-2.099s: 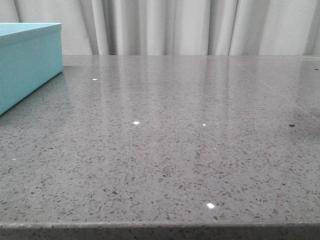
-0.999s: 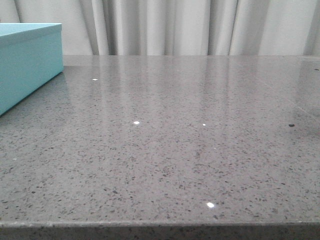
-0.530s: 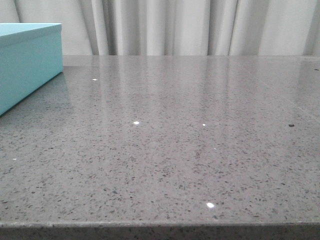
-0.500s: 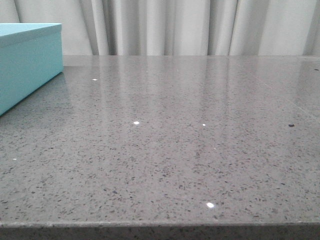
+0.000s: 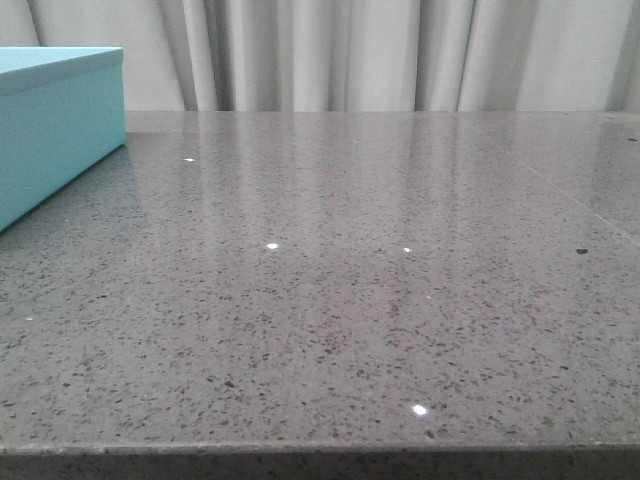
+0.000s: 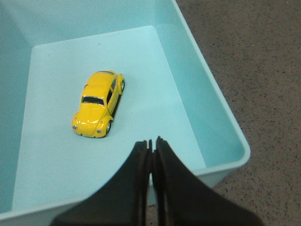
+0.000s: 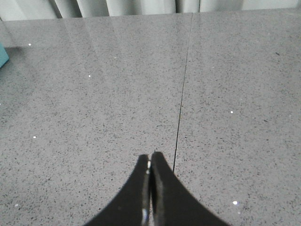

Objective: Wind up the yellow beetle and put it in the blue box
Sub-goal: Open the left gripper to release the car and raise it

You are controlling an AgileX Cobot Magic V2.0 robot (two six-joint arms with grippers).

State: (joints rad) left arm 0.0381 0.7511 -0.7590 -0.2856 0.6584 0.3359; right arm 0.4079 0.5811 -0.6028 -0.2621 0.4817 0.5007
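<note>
The yellow beetle [image 6: 98, 103] stands on its wheels on the floor of the open blue box [image 6: 225, 127], seen from above in the left wrist view. My left gripper [image 6: 152, 141] is shut and empty, above the box's near rim, apart from the car. The blue box also shows at the far left of the front view [image 5: 55, 125]; the car is hidden there. My right gripper [image 7: 150, 157] is shut and empty above the bare grey table. Neither gripper shows in the front view.
The speckled grey stone table [image 5: 350, 300] has a thin seam line [image 7: 181, 108] running across it. Pale curtains [image 5: 380, 50] hang behind the table's far edge. The near table edge [image 5: 320, 450] runs along the bottom of the front view.
</note>
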